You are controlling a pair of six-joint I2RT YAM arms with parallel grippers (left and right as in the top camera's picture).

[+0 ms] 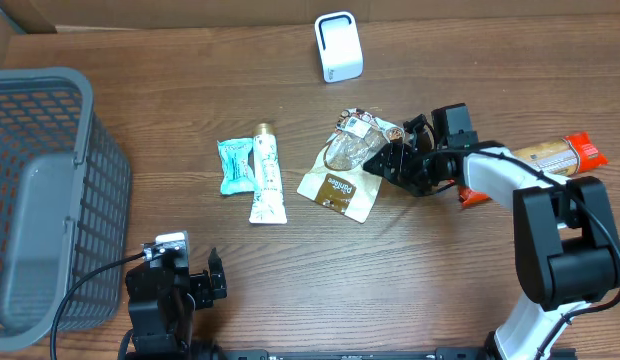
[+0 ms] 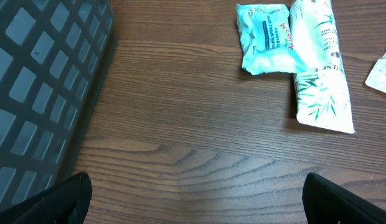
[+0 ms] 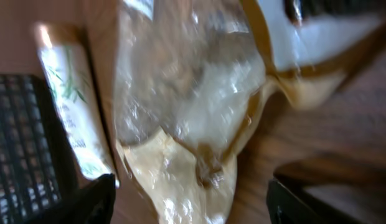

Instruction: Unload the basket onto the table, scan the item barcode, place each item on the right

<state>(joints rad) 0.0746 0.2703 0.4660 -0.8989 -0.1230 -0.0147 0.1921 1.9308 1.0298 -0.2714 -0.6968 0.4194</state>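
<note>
Wooden tabletop (image 1: 290,290), white barcode scanner (image 1: 338,46) at its far edge. The snack pouch (image 1: 340,180) lay flat mid-table, well apart from it. The right gripper (image 1: 386,156) held its fingers apart beside the pouch. The left gripper (image 2: 193,202) stood wide and empty. Advisable: grasp an edge, barcode toward scanner.

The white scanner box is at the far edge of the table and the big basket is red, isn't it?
Not quite. The basket is grey, not red, as the overhead view shows. The white scanner box does stand at the far edge of the table.
</note>
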